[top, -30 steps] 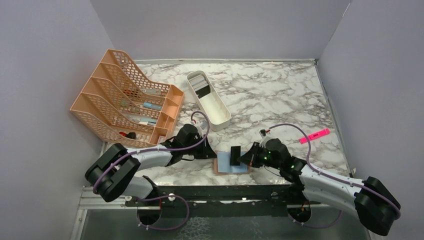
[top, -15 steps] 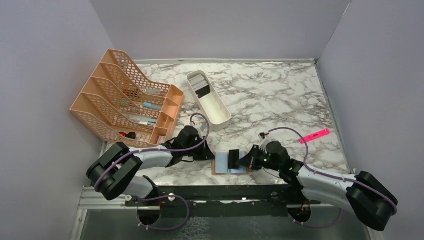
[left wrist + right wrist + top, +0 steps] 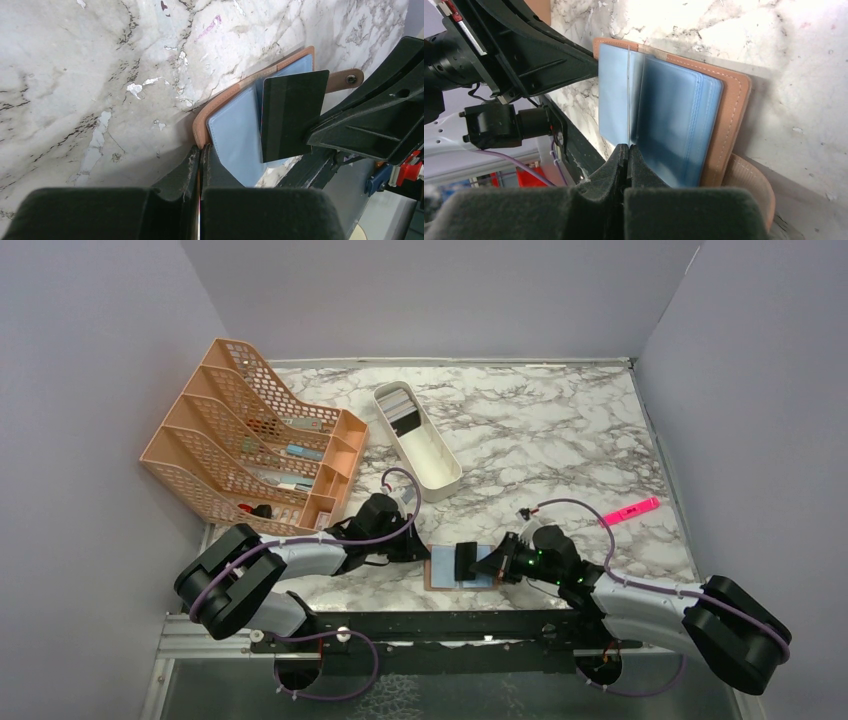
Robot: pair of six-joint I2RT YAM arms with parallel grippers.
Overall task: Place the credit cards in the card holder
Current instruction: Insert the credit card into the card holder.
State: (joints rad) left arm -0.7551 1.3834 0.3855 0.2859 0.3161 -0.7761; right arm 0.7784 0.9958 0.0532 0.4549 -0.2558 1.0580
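Marble-look table [image 3: 540,430], plain lilac-grey walls [image 3: 440,290] on three sides. The card holder [image 3: 440,572] lies open at the near edge, between the arms. Looks like the right fingers [image 3: 614,167] are clamped on a black card [image 3: 290,115] over its blue sleeves [image 3: 674,115], and the left fingers [image 3: 182,172] are pinched together at its left edge.

The top view looks steeply down from above the near edge over the whole table [image 3: 540,430]. Both wrist views sit low and close to the card holder [image 3: 442,568], facing it from its left and right sides; all three views share it.
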